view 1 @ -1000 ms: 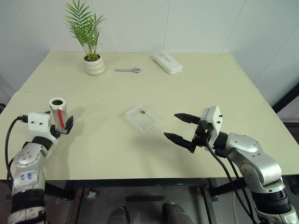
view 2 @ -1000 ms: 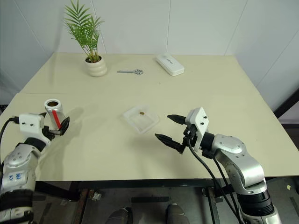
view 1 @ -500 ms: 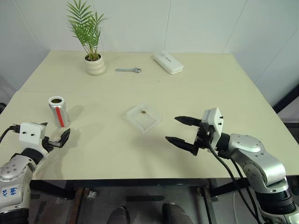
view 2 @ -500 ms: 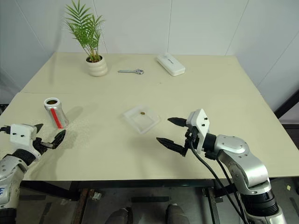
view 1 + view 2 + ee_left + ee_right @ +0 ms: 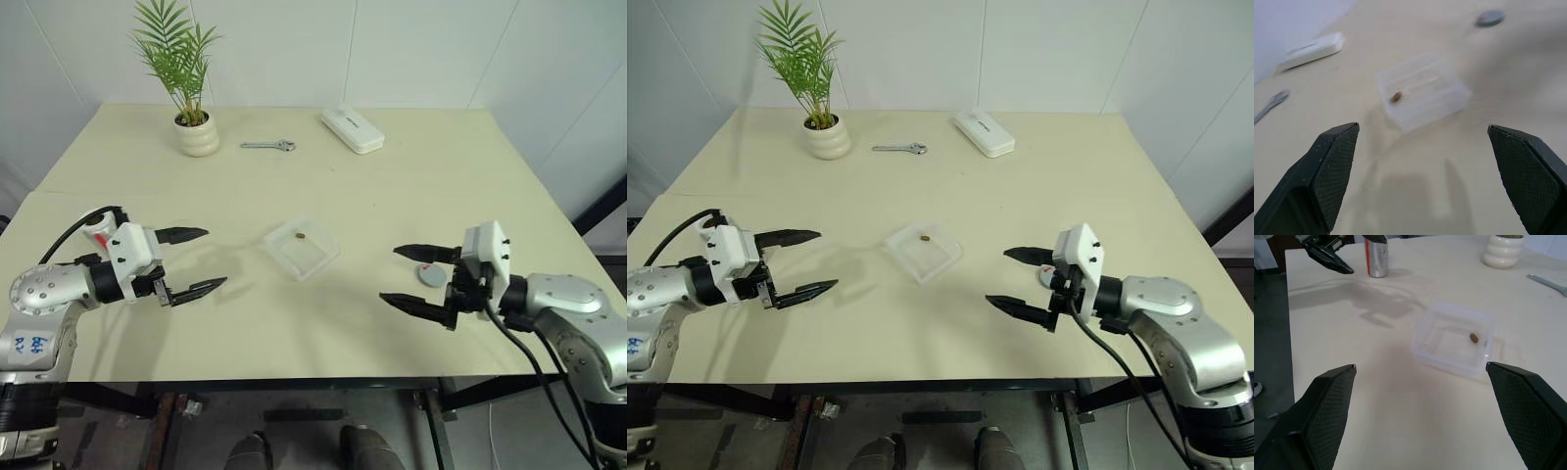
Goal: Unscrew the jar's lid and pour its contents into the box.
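I have the pale yellow surface (image 5: pixel 323 196) spread out ahead of me, running back to a white wall. At the far left corner sits a potted palm (image 5: pixel 186 83) in a white ribbed pot, and toward the far middle-right lies a white oblong case (image 5: pixel 351 130), with a small metal wrench (image 5: pixel 268 146) flat between the two.

My left hand (image 5: pixel 191 260) hovers above the left part of the surface, fingers spread wide with nothing between them, pointing toward the middle. My right hand (image 5: pixel 419 277) hangs above the right part, fingers just as wide and just as empty, pointing back toward the left one.

Between them, near the middle of the surface, rests the clear square box (image 5: pixel 301 248). It sits flat and apart from both hands.

The jar (image 5: pixel 1376 257) stands upright on the surface close behind my left hand, metallic-looking with a red stripe down its side; I can see it best in the right wrist view, and in the head views the left wrist unit covers most of it.

The grey lid (image 5: pixel 430 275) lies flat on the surface, just beside my right hand, well apart from the jar.

Inside the box lies one tiny brown bit (image 5: pixel 299 236), near its far edge.
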You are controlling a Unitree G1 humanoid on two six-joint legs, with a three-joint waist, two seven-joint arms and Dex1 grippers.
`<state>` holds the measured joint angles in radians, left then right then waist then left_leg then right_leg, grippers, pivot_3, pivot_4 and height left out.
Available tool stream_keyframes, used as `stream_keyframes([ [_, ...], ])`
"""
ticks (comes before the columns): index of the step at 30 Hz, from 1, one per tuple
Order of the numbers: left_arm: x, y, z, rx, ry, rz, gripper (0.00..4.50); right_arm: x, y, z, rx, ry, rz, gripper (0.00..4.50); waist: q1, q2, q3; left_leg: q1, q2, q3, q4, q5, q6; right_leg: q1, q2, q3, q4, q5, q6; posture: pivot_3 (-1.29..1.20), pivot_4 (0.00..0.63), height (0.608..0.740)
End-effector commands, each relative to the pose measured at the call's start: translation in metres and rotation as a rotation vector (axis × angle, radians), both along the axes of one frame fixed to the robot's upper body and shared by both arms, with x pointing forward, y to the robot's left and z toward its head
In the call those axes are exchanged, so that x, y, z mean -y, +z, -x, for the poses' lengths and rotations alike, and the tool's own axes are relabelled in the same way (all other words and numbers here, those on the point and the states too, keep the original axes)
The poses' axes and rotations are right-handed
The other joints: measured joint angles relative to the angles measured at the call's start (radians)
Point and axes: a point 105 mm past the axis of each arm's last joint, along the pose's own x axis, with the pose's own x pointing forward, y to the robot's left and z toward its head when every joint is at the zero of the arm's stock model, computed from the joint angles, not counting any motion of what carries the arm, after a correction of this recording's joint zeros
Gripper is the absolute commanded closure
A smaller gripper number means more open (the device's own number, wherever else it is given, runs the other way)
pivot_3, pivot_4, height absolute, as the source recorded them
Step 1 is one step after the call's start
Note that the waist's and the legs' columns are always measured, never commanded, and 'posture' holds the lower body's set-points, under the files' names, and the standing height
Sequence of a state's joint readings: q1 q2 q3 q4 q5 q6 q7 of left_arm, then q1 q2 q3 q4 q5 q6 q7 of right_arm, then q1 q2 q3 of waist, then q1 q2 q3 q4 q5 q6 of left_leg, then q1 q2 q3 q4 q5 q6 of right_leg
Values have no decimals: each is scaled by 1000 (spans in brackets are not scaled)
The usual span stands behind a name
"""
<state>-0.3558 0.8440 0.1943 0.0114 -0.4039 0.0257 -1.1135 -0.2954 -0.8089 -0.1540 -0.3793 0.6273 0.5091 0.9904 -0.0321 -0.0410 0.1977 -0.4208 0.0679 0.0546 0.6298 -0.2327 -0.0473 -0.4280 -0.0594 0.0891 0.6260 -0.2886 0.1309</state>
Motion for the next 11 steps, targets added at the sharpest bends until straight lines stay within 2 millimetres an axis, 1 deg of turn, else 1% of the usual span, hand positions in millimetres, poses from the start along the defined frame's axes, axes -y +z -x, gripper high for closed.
stream_keyframes([
  [1,9,15,0,17,-52,27,6,15,14,4,43,-26,14,0,0,0,0,0,0,0,0,0,0,0,0,0,0,0,0,0,150,740],
  [3,9,19,-1,23,-50,34,6,15,17,5,52,-26,18,0,-1,0,0,0,0,0,1,0,0,0,0,0,0,0,1,0,150,740],
  [4,12,21,-1,25,-52,33,6,18,19,5,54,-28,18,0,-1,0,0,0,0,0,1,0,0,0,0,0,0,0,1,0,150,740],
  [7,4,9,0,-24,-11,45,6,18,18,1,80,-58,31,0,-4,0,0,0,0,0,1,0,0,0,0,1,1,0,1,0,150,740],
  [8,4,7,3,-36,-16,53,6,18,19,1,89,-66,24,0,-5,0,0,0,0,0,1,0,0,0,0,1,1,0,1,0,150,740],
  [11,5,6,7,-42,-10,62,6,20,22,-1,96,-78,7,0,-7,0,0,0,0,0,1,0,0,0,0,1,1,0,1,0,150,740],
])
